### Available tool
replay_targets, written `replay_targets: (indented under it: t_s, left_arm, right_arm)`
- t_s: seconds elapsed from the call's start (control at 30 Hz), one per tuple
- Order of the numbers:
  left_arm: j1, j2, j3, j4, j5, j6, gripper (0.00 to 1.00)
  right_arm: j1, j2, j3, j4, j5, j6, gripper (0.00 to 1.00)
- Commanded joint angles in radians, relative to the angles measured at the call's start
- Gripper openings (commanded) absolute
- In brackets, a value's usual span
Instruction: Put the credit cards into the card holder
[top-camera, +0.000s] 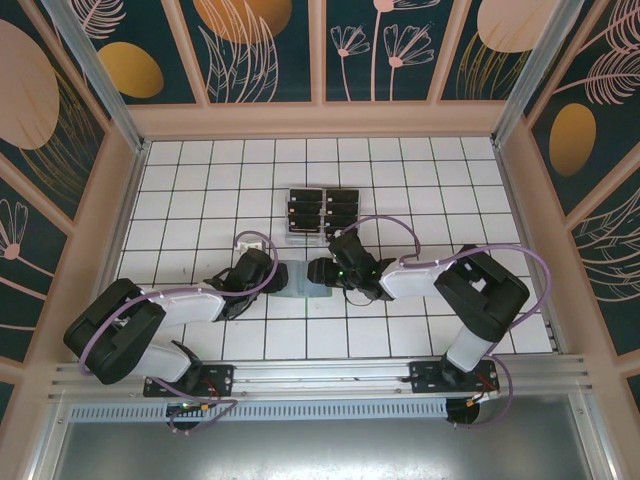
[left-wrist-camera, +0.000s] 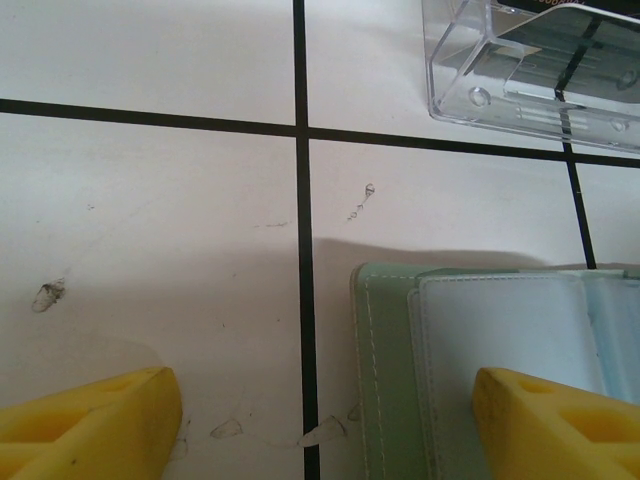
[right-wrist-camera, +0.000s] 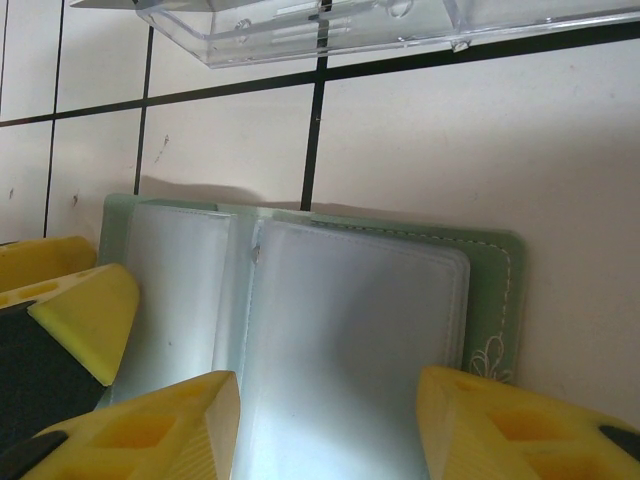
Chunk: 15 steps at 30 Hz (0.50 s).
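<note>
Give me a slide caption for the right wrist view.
Right gripper, open, over the opened grey-green card holder, clear plastic rack beyond on white tiles.

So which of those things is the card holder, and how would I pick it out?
On the white tiled table, find the clear rack of black cards. Close by, the card holder lies flat between the left gripper and right gripper. Unlike the rack, it is a stitched grey-green wallet, open on frosted sleeves.
</note>
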Motion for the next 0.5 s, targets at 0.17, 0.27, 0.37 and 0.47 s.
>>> replay_targets:
  t_s: [0.17, 0.27, 0.37, 0.47]
  left_arm:
    - [0.001, 0.035, -0.034, 0.005, 0.056, -0.004, 0.78]
    - [0.001, 0.041, -0.039, 0.015, 0.061, -0.006, 0.77]
    - [0.002, 0.049, -0.042, 0.025, 0.067, -0.010, 0.77]
    - [0.001, 0.054, -0.044, 0.032, 0.072, -0.014, 0.77]
  right_arm:
    - [0.013, 0.021, -0.013, -0.059, 0.043, 0.007, 0.51]
    - [0.024, 0.055, 0.008, -0.036, 0.004, 0.009, 0.51]
    - [0.033, 0.076, 0.027, -0.006, -0.024, 0.015, 0.51]
    - [0.035, 0.084, 0.029, 0.040, -0.060, 0.034, 0.50]
